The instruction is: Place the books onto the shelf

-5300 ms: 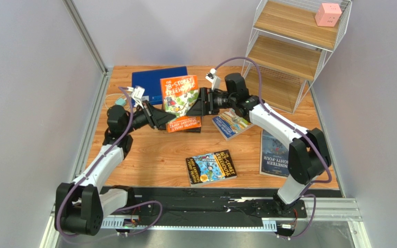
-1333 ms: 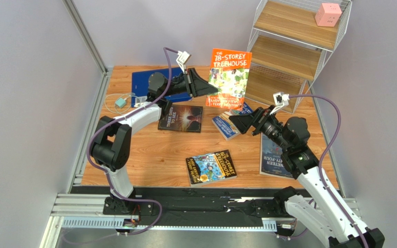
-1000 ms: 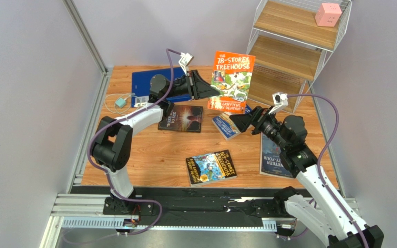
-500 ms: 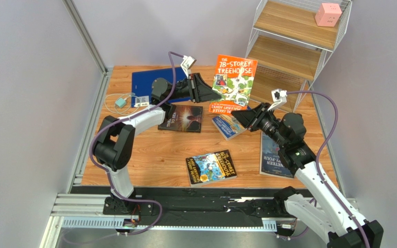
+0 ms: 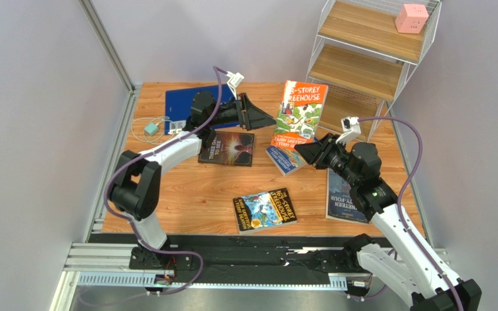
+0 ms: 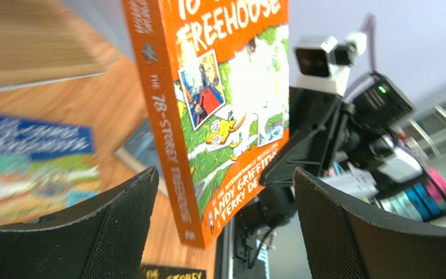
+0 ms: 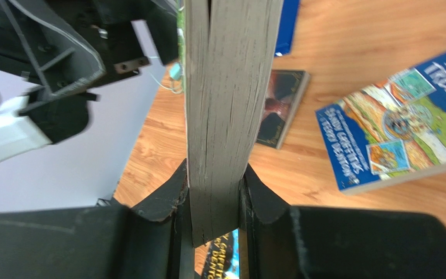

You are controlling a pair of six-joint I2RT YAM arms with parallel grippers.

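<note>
The right gripper (image 5: 305, 150) is clamped on the bottom edge of the orange book (image 5: 302, 111). It holds the book upright above the counter (image 5: 193, 188), just left of the shelf (image 5: 359, 72). The left gripper (image 5: 263, 117) is spread wide, just beside the book. Flat on the counter lie the dark book (image 5: 227, 148), blue book (image 5: 286, 159), cartoon book (image 5: 264, 208) and navy book (image 5: 340, 198).

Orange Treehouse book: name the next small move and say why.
Probably carry the orange Treehouse book toward the shelf with the right gripper. It is clamped on the upright book's bottom edge, while the left gripper stands open, not touching it, so nothing else holds it.
</note>
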